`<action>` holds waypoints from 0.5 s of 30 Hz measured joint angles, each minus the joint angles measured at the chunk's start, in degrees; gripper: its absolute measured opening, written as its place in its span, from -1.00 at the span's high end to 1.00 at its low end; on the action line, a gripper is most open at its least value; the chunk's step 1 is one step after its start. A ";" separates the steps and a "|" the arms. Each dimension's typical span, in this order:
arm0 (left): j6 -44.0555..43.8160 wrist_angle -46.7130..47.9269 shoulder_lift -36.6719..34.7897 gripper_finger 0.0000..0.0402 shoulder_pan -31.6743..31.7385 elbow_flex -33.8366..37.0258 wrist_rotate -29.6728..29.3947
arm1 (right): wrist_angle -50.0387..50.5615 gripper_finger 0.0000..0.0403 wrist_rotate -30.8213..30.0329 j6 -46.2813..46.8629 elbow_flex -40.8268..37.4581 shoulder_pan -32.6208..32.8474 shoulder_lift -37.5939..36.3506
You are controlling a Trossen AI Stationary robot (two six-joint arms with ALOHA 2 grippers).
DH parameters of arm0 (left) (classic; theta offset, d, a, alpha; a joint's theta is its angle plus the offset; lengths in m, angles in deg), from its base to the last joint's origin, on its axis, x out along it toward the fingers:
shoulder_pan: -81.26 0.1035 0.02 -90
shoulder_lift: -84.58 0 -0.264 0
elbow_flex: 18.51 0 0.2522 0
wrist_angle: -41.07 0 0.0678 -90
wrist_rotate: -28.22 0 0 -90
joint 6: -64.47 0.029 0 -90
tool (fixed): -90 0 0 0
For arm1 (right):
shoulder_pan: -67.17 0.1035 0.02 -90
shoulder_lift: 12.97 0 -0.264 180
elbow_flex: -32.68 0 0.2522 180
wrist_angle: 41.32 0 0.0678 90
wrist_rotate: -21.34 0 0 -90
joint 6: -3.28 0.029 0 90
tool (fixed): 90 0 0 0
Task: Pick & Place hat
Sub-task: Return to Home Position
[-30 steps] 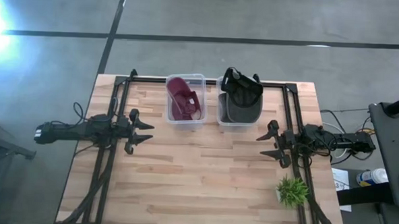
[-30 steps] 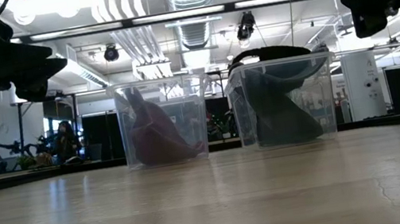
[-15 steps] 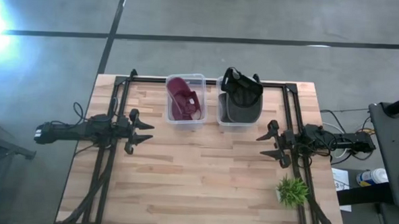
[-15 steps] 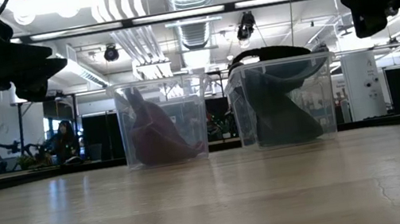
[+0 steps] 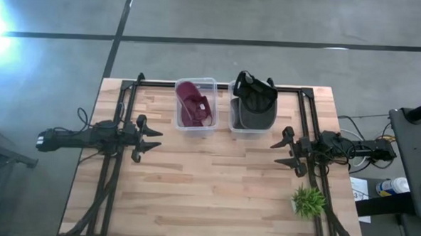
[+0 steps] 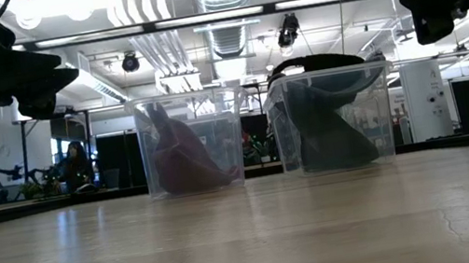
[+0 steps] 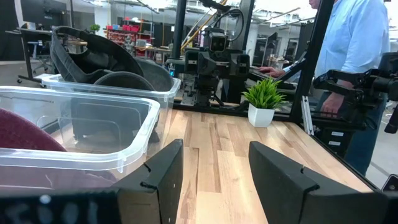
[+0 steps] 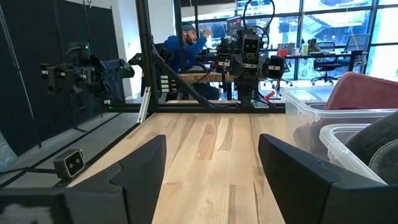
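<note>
A maroon hat (image 5: 192, 106) lies inside the left clear bin (image 5: 194, 124) near the table's far edge; it also shows in the low view (image 6: 184, 158). A black and grey hat (image 5: 254, 102) sits in the right clear bin (image 5: 252, 127), its top rising above the rim (image 6: 314, 65). My left gripper (image 5: 152, 140) hovers open over the table's left side, fingers pointing right. My right gripper (image 5: 280, 153) hovers open over the right side, fingers pointing left. Neither touches anything.
A small potted plant (image 5: 308, 201) stands near the table's right near corner, close to my right arm. Bare wooden tabletop (image 5: 215, 182) lies between the two grippers and in front of the bins. A person in a light blue shirt (image 7: 351, 43) stands beyond the table.
</note>
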 joint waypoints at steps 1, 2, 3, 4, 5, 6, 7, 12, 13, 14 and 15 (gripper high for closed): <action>0.00 0.00 0.00 0.12 0.00 0.00 0.00 | 0.01 -0.26 0.00 0.01 0.00 0.00 0.00; -0.01 0.00 0.00 0.12 0.00 0.00 -0.01 | 0.00 -0.27 0.00 0.07 0.00 0.00 0.01; 0.00 0.00 0.00 0.12 0.00 0.00 0.00 | 0.00 -0.27 0.00 0.10 0.00 0.00 0.00; 0.00 0.00 -0.01 0.12 0.00 0.00 0.00 | 0.01 -0.27 0.00 0.07 0.00 -0.01 0.00; 0.00 0.00 0.00 0.12 0.00 0.00 0.00 | 0.00 -0.27 0.00 -0.01 0.00 -0.02 0.00; 0.00 0.00 0.00 0.12 0.00 0.00 0.00 | -0.01 -0.26 0.00 0.01 0.00 0.00 0.00; 0.00 0.00 0.00 0.12 0.00 0.00 0.00 | 0.00 -0.26 0.00 0.08 0.00 0.00 0.00; 0.00 0.00 0.00 0.12 -0.05 0.00 0.00 | -0.01 -0.25 0.01 0.08 0.00 0.00 0.00; 0.00 0.00 -0.01 0.12 -0.04 0.00 0.00 | -0.01 -0.25 0.00 0.09 0.00 -0.01 0.00; 0.00 0.00 0.00 0.12 -0.04 -0.01 0.00 | 0.01 -0.26 0.00 0.01 0.00 0.00 0.00; 0.00 0.00 -0.01 0.12 -0.04 -0.01 0.00 | -0.01 -0.26 0.00 0.01 0.00 -0.01 0.00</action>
